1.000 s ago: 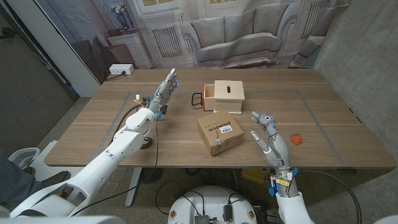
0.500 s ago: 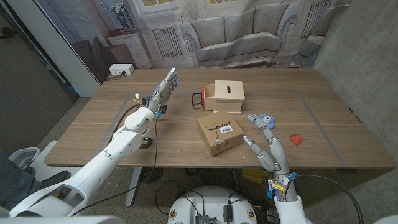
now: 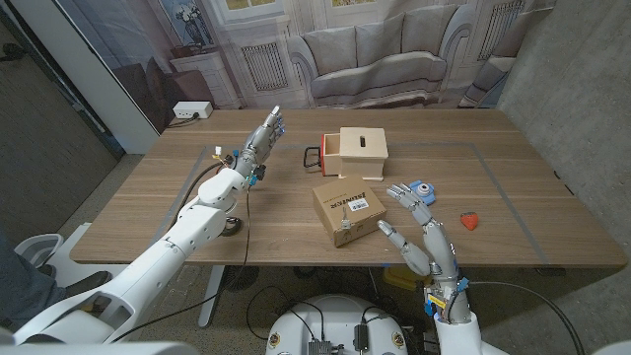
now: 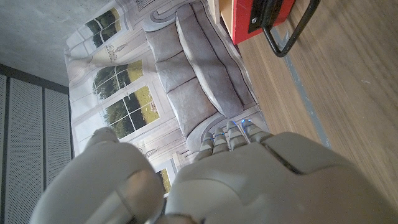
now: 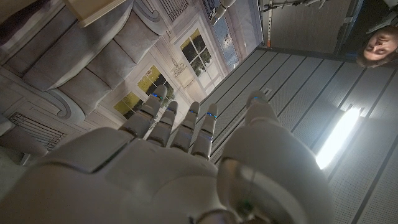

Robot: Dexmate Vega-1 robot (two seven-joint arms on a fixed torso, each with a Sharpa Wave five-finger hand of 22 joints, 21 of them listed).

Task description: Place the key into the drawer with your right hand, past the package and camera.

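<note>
My right hand [image 3: 419,229] is nearest me, raised over the table's near edge with its fingers spread apart and nothing in them. The key [image 3: 472,219] I'm after looks to be the small silver thing lying on the cardboard package to the left of that hand, near but not touching; too small for me to read its long axis. So the first move is sideways and down to the left, toward the package. The right hand is plainly the nearer one.

Just left of the hand sits the cardboard package [image 3: 349,210], and just beyond its fingertips the little blue camera [image 3: 424,187] — the key lies on the package, and the camera is off to the right of it. Farther back stands the wooden drawer box [image 3: 357,153], its red-fronted drawer [image 3: 324,156] pulled out toward the left.

My left hand [image 3: 263,137] is far across the table — fingers extended, holding nothing.
</note>
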